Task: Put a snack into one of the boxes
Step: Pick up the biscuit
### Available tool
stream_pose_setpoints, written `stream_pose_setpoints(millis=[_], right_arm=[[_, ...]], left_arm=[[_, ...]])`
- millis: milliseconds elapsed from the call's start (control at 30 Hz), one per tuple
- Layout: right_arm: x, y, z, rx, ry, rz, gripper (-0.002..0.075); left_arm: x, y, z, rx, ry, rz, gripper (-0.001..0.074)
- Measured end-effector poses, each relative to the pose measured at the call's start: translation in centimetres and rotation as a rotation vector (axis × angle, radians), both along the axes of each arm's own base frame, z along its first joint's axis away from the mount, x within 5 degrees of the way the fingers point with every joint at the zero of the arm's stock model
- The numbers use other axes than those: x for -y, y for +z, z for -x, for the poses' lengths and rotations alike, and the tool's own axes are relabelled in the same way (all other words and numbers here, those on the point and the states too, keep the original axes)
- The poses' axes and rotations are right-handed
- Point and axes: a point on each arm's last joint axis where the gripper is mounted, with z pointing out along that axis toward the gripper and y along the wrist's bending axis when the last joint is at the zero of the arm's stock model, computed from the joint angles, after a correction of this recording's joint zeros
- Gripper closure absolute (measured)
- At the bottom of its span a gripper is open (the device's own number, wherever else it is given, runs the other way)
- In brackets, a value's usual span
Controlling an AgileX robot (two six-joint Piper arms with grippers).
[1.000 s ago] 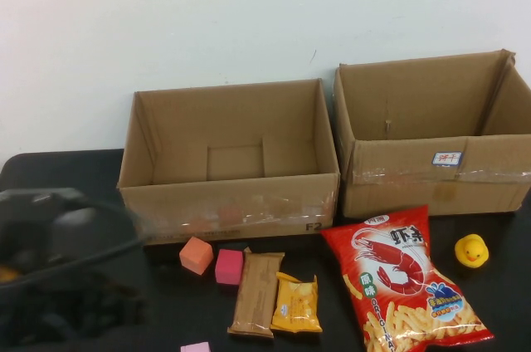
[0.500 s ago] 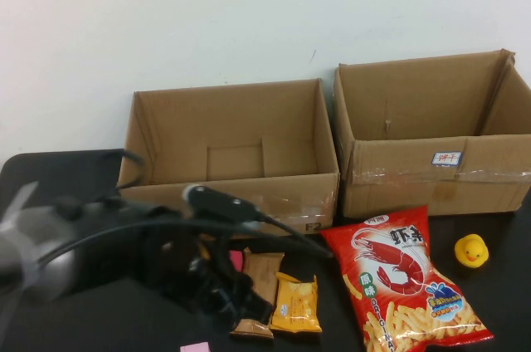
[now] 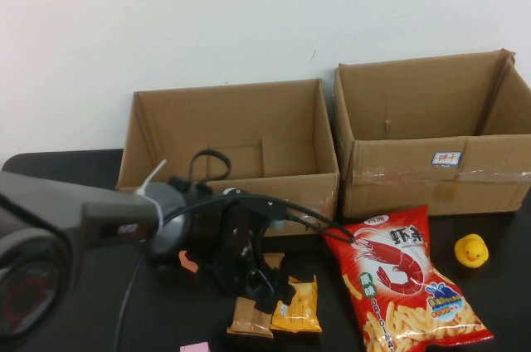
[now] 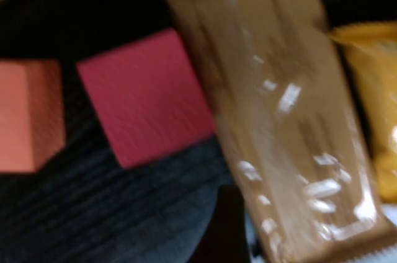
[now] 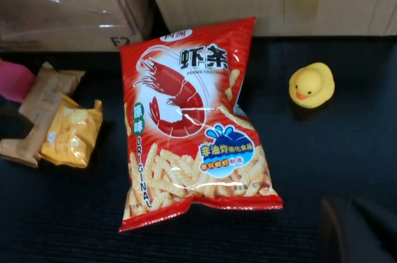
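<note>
My left gripper hangs low over the brown snack bar, open, with the bar between its jaws. In the left wrist view the bar fills the middle and one dark finger shows beside it. A yellow snack packet lies against the bar's right side. A big red shrimp-chips bag lies further right. Two open cardboard boxes stand behind: the left box and the right box. My right gripper is out of the high view and hovers over bare table near the chips bag.
A pink cube and an orange cube sit just left of the bar, mostly hidden by my left arm in the high view. A yellow rubber duck sits at the right. A pink piece lies at the front edge.
My left arm has swung in from the left and come down over the brown snack bar, now covering the cubes. The snacks and boxes have not moved.
</note>
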Motion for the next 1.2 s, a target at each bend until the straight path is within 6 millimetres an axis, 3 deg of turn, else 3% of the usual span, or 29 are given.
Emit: stream_pose_setpoints(millis=[233, 1033, 1200], right_arm=[[0.0, 0.0, 0.0, 0.0, 0.0, -0.002, 0.0726], [-0.1, 0.0, 0.0, 0.0, -0.003, -0.014, 0.0726], [-0.1, 0.0, 0.0, 0.0, -0.005, -0.021, 0.0726]], left_arm=[[0.1, -1.5, -0.9, 0.007, 0.056, -0.03, 0.0197], [0.3, -2.0, -0.9, -0.025, 0.16, 0.007, 0.0212], [0.2, -3.1, -0.7, -0.05, 0.166, -0.005, 0.0212]])
